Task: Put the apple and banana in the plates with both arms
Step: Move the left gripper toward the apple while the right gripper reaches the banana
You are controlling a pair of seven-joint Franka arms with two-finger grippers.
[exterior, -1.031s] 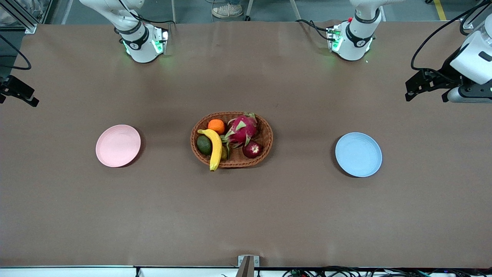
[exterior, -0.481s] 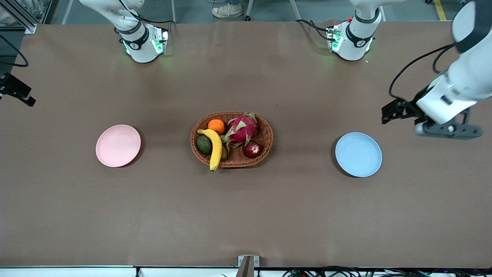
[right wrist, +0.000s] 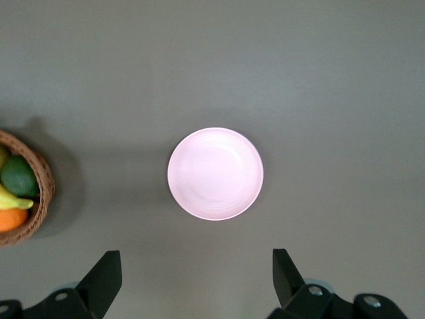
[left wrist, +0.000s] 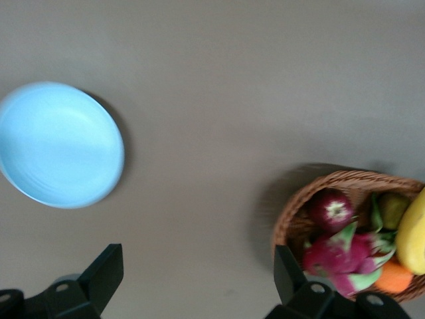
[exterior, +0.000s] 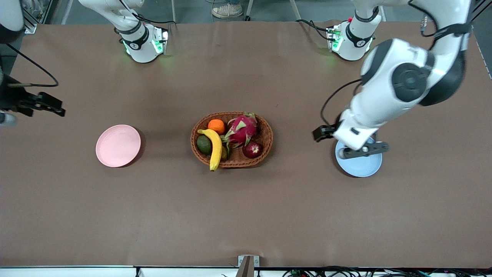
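Apple (exterior: pixel 252 149) and banana (exterior: pixel 215 149) lie in wicker basket (exterior: pixel 266 143) mid-table, apple at 4 o'clock, banana at 8. Pink plate (exterior: pixel 118 146) toward right arm's end, blue plate (exterior: pixel 359 165) toward left arm's. Left gripper (left wrist: pixel 196 276) spread wide, empty, over blue plate's edge. Right gripper (right wrist: pixel 196 276) spread wide, empty, over table near pink plate.

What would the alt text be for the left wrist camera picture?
An open black pincer hangs over brown table between a pale blue plate and a wicker basket. The basket holds a dark red apple, a pink dragon fruit, an orange and a banana.
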